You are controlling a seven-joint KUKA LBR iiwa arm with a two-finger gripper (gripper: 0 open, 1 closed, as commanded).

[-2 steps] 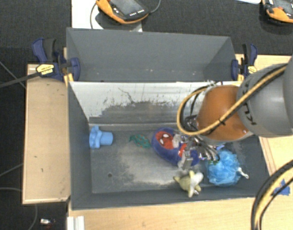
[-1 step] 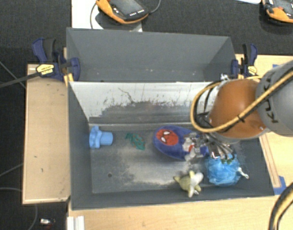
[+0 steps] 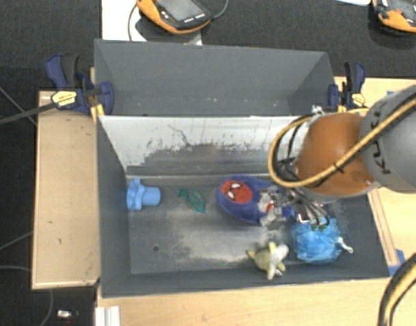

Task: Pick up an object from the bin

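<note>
My gripper [image 3: 279, 212] reaches down into the right half of the bin, its metal fingers just right of a blue soft toy with a red face [image 3: 239, 197]. Below the fingers lies a pale yellow-green toy figure [image 3: 269, 257] near the bin's front wall. A crumpled light-blue mesh ball [image 3: 317, 242] rests to the right, under the wrist. I see nothing between the fingers.
A blue plastic fitting [image 3: 141, 195] lies at the bin's left side. A small green piece [image 3: 193, 199] sits between it and the blue toy. The arm's orange cover and cables hang over the bin's right part.
</note>
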